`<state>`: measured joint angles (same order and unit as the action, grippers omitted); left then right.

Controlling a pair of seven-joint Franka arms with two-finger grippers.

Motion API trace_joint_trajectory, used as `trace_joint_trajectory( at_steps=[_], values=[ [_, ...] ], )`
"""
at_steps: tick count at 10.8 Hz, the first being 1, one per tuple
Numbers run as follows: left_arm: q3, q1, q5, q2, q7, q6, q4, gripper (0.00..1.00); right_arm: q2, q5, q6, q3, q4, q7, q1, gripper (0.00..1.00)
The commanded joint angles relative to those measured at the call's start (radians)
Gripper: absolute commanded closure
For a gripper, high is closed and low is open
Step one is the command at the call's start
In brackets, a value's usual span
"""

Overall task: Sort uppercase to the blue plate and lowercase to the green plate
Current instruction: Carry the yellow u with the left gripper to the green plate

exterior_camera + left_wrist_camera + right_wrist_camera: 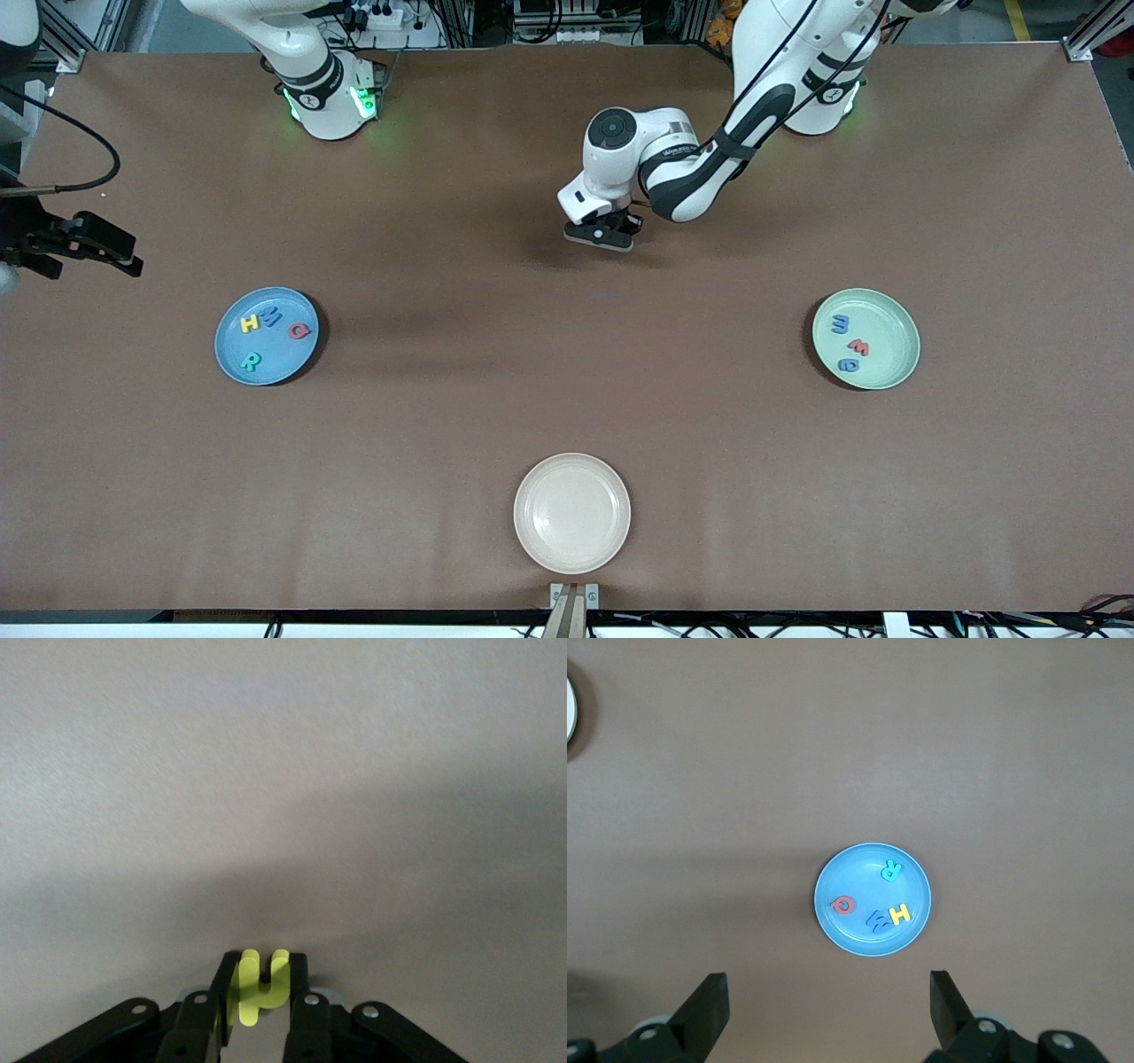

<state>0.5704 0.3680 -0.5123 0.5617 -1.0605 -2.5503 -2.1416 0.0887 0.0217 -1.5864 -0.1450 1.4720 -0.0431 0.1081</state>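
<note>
Nearest the front camera sits the cream plate [571, 512], and it has nothing in it. Farther up the table are the two plates that matter. The blue plate [267, 335] lies toward the right arm's end, and all four big letters are already in it: the yellow H [251, 322], the blue M [271, 316], the red Q [300, 331] and the green R [251, 361]. The green plate [866, 338] lies toward the left arm's end and holds three small letters [850, 344] (two blue ones and a red one). Farther still, near the middle of the table, the left hand [602, 234] is down low at the table with its two fingers pressed together on the yellow small letter [258, 987]. The two legs of the letter end about level with the fingertips, so its long way runs along the fingers. I think this is the last letter to sort. The green plate is off toward the left arm's own end and nearer the front camera than the hand, so the left arm has the short trip; it should lift first, then carry the letter over that plate. The right hand [828, 1014] waits high above the table near the blue plate, fingers wide apart, holding nothing.
</note>
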Motion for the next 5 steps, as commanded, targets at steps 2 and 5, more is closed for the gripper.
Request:
trace_joint_trajectory(
  at_steps=[2, 5],
  values=[
    [-0.044, -0.059, -0.031, -0.055, 0.026, 0.083, 0.058, 1.00, -0.007, 0.030, 0.014, 0.010, 0.001, 0.014, -0.015, 0.00],
    [-0.047, -0.150, 0.000, -0.068, 0.186, 0.246, 0.162, 1.00, -0.007, 0.035, 0.011, 0.012, 0.001, 0.014, -0.015, 0.00]
  ],
)
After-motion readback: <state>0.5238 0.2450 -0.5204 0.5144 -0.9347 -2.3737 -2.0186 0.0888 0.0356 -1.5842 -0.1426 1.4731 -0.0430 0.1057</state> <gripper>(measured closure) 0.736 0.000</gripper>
